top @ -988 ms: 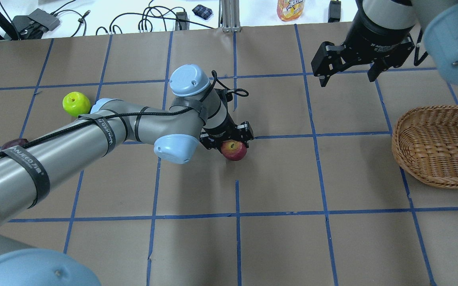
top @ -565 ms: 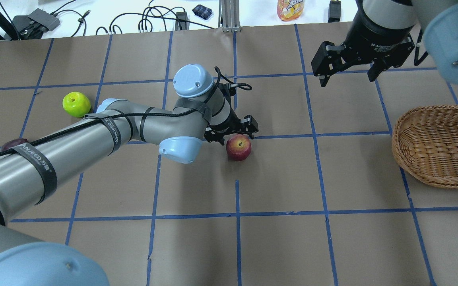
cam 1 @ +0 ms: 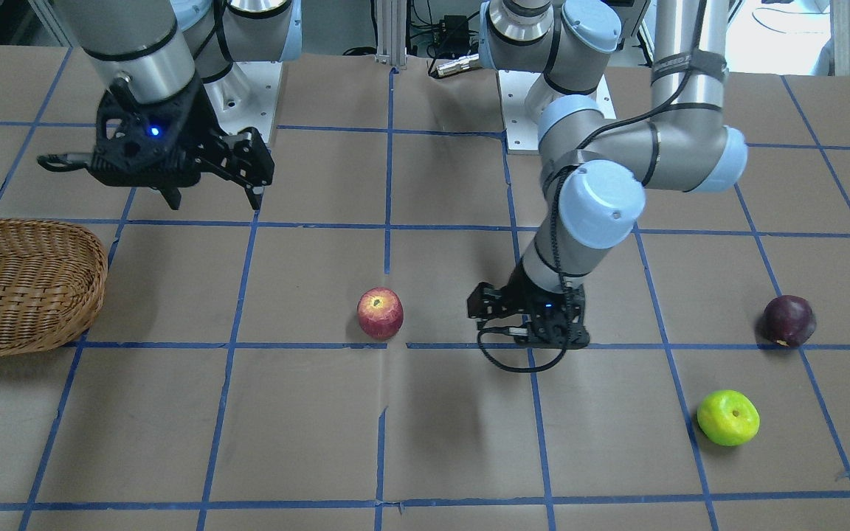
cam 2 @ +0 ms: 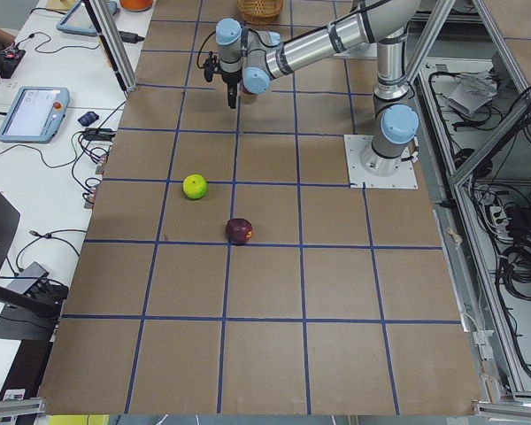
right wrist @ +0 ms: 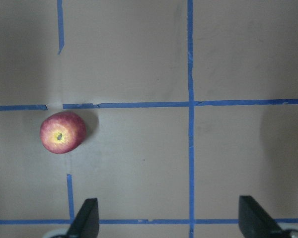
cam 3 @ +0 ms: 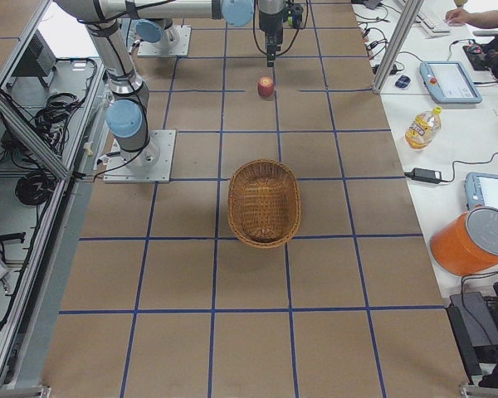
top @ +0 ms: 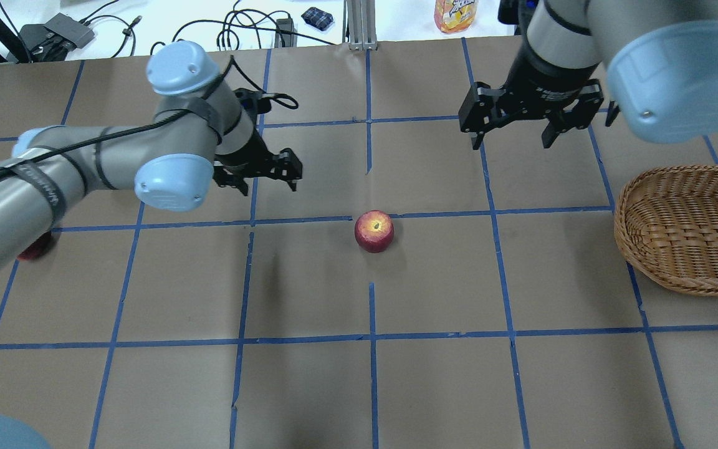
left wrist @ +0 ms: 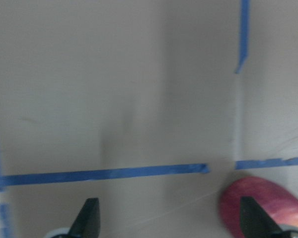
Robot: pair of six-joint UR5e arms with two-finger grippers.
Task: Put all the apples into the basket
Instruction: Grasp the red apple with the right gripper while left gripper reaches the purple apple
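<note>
red apple [top: 373, 231] standing alone, basket [top: 626, 240] well apart

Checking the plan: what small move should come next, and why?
Probably shift the right gripper over the red apple: it hangs open nearby, the apple lies free mid-table, the left gripper is clear of it, and the basket sits on that arm's side.
</note>
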